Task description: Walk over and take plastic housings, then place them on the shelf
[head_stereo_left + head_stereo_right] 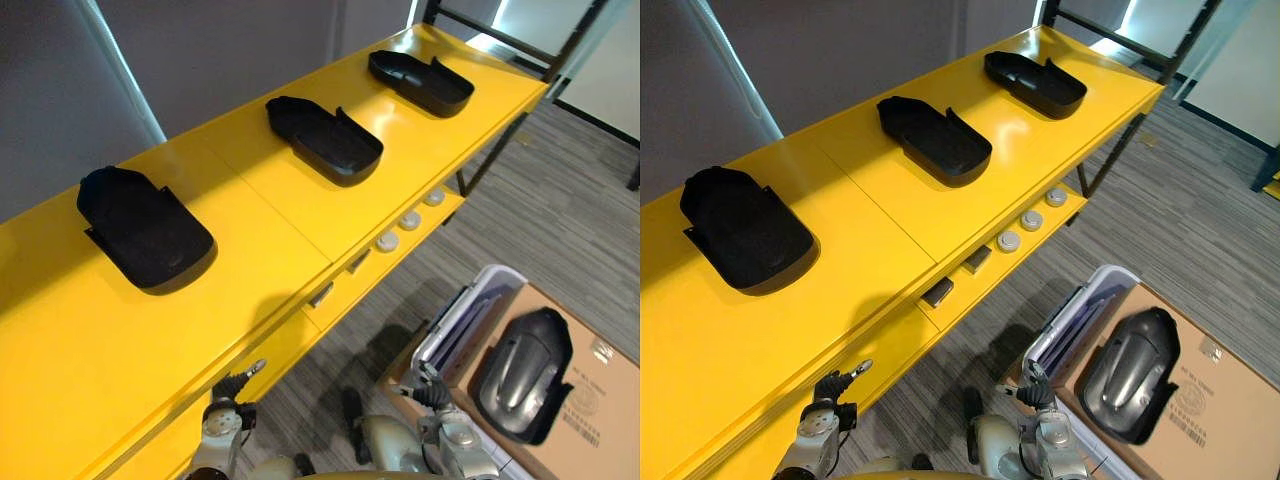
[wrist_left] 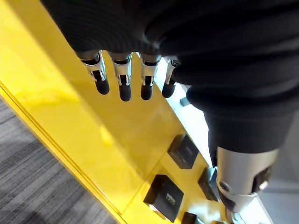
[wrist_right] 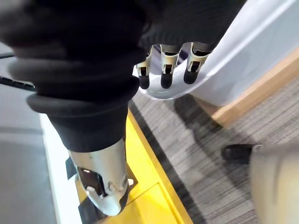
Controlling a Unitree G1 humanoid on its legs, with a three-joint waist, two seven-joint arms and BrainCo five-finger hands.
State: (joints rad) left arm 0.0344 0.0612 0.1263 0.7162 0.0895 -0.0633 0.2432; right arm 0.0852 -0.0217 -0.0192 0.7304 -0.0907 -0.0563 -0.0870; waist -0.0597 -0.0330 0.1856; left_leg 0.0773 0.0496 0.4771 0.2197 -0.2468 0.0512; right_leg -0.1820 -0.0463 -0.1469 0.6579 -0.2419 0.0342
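On top of the yellow metal shelf (image 1: 270, 210): three black moulded plastic housings in a row, spaced apart: left housing (image 1: 145, 230), middle housing (image 1: 325, 140), right housing (image 1: 420, 82) near the far end. A fourth dark glossy housing (image 1: 520, 375) lies on the brown cardboard box (image 1: 600, 415) in the white plastic bin (image 1: 470, 300). Left hand (image 2: 125, 81) is by the shelf's front edge, fingers straight, empty. Right hand (image 3: 166, 65) is near the bin's corner, fingers relaxed, empty.

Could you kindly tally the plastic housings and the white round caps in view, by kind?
Plastic housings: 4, three on the yellow shelf, one on the cardboard box.
White round caps: 3.
Total: 7.
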